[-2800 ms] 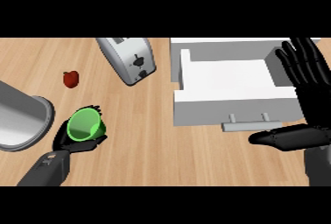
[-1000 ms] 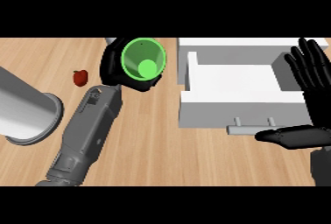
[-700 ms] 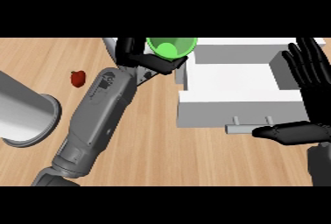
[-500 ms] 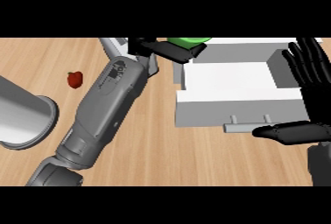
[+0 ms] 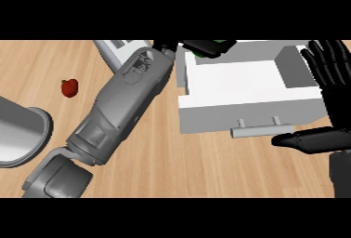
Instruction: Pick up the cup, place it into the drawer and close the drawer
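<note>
Green at the view's top edge marks the cup [image 5: 218,42], only a sliver of which shows among the black fingers of the left hand [image 5: 205,46]. Those fingers are curled round it, and the hand sits over the far rim of the open drawer [image 5: 240,79], the grey left forearm [image 5: 123,107] stretched diagonally across the wooden counter [image 5: 41,65] to reach it. Whether the cup already rests inside the white compartment or hangs just above its back wall cannot be told. The arm's long reach judged from this pose serves to bring the cup over the cavity rather than the rim. At the view's right the right hand [image 5: 332,88] rests with fingers straight and spread, thumb lying just beside the drawer's handle [image 5: 257,131], well placed for a later push to close it. Release of the cup and the closing step appear not yet done. Bystanders: a toaster [image 5: 116,49] partly hidden by the forearm, a small red object [image 5: 68,87], and a grey cylindrical vessel [image 5: 21,135] at left.
</note>
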You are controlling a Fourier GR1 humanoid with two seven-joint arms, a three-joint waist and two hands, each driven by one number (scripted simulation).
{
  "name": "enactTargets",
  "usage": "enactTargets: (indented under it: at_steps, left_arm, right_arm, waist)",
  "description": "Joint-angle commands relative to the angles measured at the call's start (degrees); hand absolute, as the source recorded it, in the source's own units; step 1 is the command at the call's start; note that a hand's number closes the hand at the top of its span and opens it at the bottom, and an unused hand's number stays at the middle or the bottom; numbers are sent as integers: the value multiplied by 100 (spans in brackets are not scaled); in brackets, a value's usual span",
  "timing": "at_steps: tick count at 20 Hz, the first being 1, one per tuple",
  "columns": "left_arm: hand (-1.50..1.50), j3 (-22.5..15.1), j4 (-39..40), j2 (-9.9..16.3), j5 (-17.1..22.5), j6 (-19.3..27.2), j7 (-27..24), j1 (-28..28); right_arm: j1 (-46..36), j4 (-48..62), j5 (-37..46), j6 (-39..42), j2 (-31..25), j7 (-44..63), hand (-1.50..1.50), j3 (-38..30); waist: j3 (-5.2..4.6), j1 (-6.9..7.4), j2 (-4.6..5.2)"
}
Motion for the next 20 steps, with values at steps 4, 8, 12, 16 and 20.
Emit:
enactTargets:
  at_steps: [4, 8, 12, 16, 20]
  left_arm:
    - [150, -795, 771, 0, 303, -292, 475, -207]
    - [150, -1179, 765, 0, 445, -481, 538, -123]
    - [-150, -1387, 785, 0, 543, -471, 333, 104]
    - [-150, -1274, 504, 0, 1013, -413, -55, 365]
    - [-150, -1069, 287, 0, 1460, -616, -491, 395]
  right_arm:
    - [-139, 197, -49, 169, -40, -110, -150, 67]
    - [-545, 322, 11, 117, 76, -101, -150, 260]
    - [-589, 374, -32, 218, 56, -102, -150, 309]
    - [-743, 283, -476, 559, 107, 134, -150, 496]
    - [-783, 312, -873, 1216, 172, -26, 150, 914]
  waist:
    - [6, -329, 69]
    - [6, -538, 145]
    - [2, -680, 191]
    - [-8, -725, 163]
    - [-9, -742, 214]
